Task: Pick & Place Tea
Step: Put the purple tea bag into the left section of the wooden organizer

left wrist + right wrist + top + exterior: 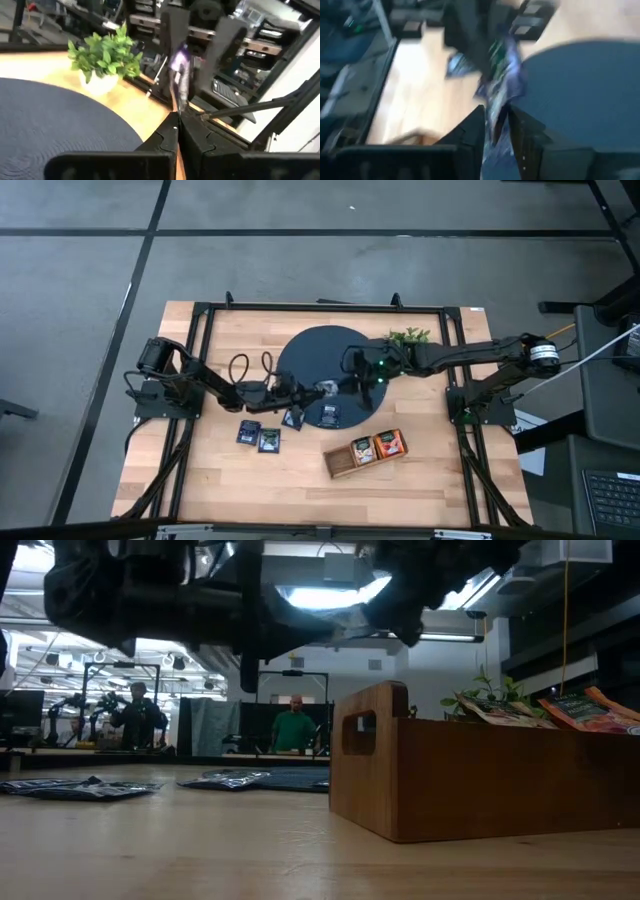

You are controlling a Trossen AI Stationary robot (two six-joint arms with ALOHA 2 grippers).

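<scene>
Behind the table [200,470] you saw a bright workshop with two people standing far off in the low view. At mid-frame in the high view both arms met over the round dark woven mat [310,360], apparently to pass one sachet from arm to arm. Your left end effector [176,131] was pinched shut on the lower edge of a dark navy tea sachet with a shiny purple print [179,75], holding it upright. Your right end effector [496,125] had its fingers narrowly parted around the same sachet, so you were probably letting go on that side; the blur keeps me from saying whether the pads touched it.

Two more dark square sachets [258,436] lay flat on the wood at lower left of the mat, and others rested on the mat's lower rim. At lower right, the narrow brown wooden tray [340,463] already held orange and beige sachets [388,444], likely the sachet's destination. A small leafy green plant [408,336] stood by the mat's upper right.
</scene>
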